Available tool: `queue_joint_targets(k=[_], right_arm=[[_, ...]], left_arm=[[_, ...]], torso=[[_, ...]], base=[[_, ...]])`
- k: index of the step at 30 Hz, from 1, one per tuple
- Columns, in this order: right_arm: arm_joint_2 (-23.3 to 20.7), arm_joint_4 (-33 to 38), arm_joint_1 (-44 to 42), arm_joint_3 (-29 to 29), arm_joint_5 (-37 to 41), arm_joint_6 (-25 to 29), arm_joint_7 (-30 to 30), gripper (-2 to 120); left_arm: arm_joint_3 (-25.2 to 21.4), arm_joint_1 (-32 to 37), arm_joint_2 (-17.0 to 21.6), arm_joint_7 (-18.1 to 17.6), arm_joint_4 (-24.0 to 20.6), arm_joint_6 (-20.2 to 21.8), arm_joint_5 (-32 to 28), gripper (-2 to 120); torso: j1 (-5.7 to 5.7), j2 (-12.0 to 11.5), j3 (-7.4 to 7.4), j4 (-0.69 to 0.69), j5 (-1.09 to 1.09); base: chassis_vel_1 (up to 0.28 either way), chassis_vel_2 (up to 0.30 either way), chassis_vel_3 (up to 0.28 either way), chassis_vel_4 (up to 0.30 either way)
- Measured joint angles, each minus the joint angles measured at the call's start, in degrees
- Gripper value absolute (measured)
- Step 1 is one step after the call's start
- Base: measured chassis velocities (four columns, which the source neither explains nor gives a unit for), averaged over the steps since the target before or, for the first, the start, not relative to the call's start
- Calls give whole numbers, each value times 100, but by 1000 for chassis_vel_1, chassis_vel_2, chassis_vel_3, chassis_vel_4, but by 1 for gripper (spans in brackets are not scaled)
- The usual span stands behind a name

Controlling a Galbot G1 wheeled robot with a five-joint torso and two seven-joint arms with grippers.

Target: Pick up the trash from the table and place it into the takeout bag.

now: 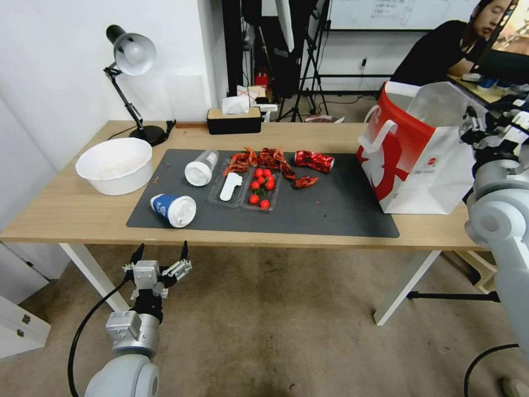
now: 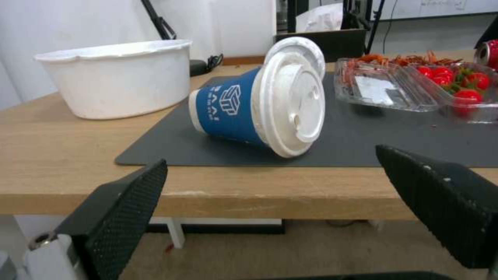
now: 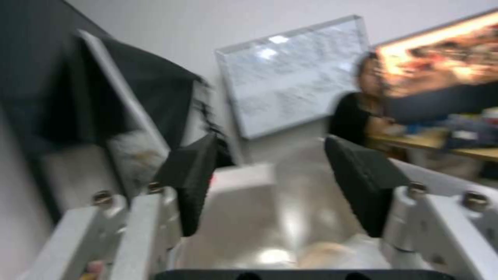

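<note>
Blue paper cup point(image 1: 173, 209) lying on mat, left end effector point(image 1: 160, 252) open, empty, right end effector point(image 3: 270, 186) open, empty

Bright even indoor light, soft shadows, right wrist view motion-blurred, head view bowed at edges

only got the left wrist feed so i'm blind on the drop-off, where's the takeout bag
Observer: The takeout bag stands upright and open on the right end of the table.
Operator: and my right gripper
Observer: The right gripper is up by the bag's top rim, fingers apart, holding nothing.
Operator: what's that lid behind the blue cup
Observer: Behind the blue cup, a clear cup lies on its side, with its white lid facing the robot.
</note>
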Motion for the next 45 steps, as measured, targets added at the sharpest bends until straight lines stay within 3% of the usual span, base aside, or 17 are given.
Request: queue_joint_targets(k=[3,4,11,14,24,32,45], right_arm=[[23,157,-148,27,72,192,-276,64],[78,371,-409,47,106,448,-669,74],[196,669,-894,20,7,722,-1117,89],[399,936,-1457,-112,-440,982,-1485,100],[1020,1227,-2937,-371,-2089,1997,-2289,100],[1388,1082,-3803,-541,-2942,2627,-2295,100],[1822,504,-4505,-1122,-3871,3330,-2129,100]], left_arm=[[-1,-4,5,1,3,0,-5,100],[-4,-7,21,1,8,0,-19,100],[-7,-10,44,2,13,-2,-37,100],[-12,-9,66,3,14,-10,-54,100],[-38,4,129,3,10,-67,-99,100],[-17,-1,186,2,7,-73,-140,100],[-128,50,306,-7,-106,-112,-284,100]], torso=[[0,0,0,0,0],[0,0,0,0,0],[0,0,0,-1,1],[0,0,0,-1,1],[0,-1,0,0,0],[0,-1,0,0,0],[1,-1,0,0,1]], base=[[0,0,0,0],[0,0,0,0],[0,0,0,0],[0,0,0,0],[0,0,0,0],[0,0,0,0],[0,0,0,0]])
